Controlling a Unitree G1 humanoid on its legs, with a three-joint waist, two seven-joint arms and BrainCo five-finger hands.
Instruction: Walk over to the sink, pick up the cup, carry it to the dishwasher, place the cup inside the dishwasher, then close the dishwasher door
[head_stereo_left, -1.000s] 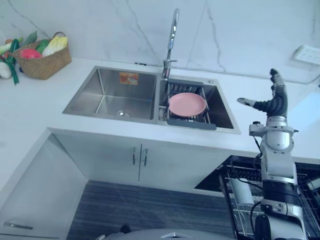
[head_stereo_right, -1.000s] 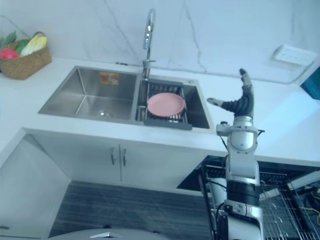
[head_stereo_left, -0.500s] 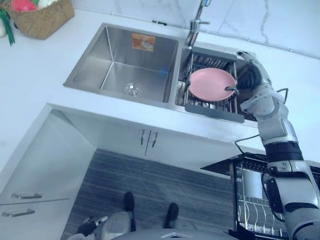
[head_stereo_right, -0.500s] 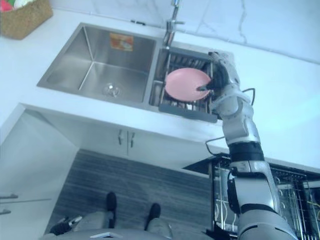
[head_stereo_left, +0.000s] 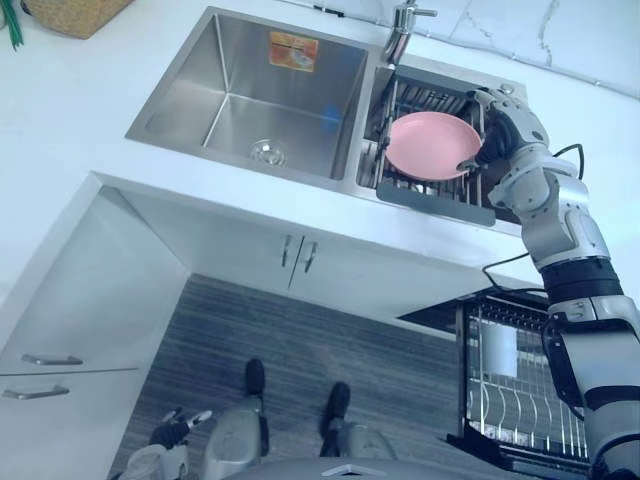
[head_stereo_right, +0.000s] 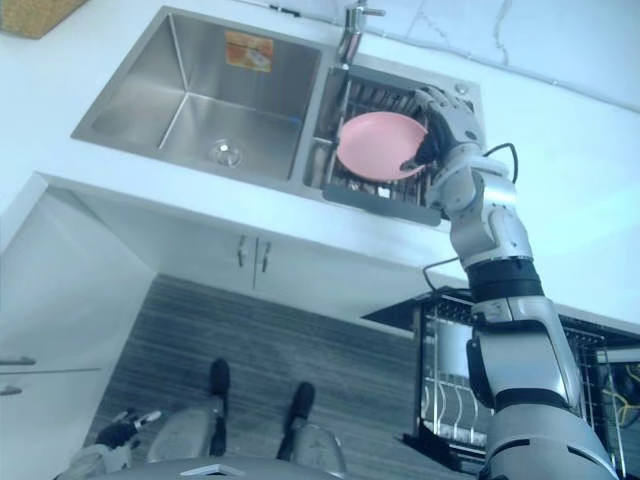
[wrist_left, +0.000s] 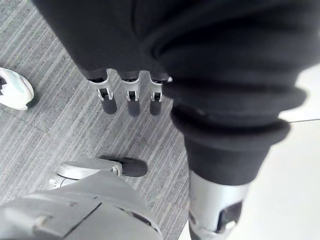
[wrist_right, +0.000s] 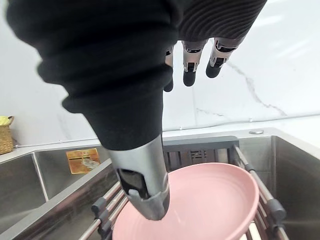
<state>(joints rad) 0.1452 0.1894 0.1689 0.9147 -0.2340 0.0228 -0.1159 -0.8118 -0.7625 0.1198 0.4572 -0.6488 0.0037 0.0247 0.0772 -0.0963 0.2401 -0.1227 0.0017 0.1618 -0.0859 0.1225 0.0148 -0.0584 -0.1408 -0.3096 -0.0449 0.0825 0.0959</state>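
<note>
Pink round shallow dish (head_stereo_left: 430, 145) lies on the dark wire rack (head_stereo_left: 432, 197) in the right basin of the steel sink (head_stereo_left: 240, 120); no cup shows there. Raised over the counter a second ago, the right hand (head_stereo_left: 500, 130) has come down to the dish's 3 o'clock rim, fingers apart, thumb over the inside, nothing clamped yet. The pickup looks about to start. A chrome tap (head_stereo_left: 405, 18) stands at 12 o'clock, and rack bars crowd the rim. The open dishwasher rack (head_stereo_left: 515, 400) waits at 5 o'clock. The left hand (wrist_left: 133, 102) hangs slack-fingered over the grey floor (wrist_left: 50, 125).
</note>
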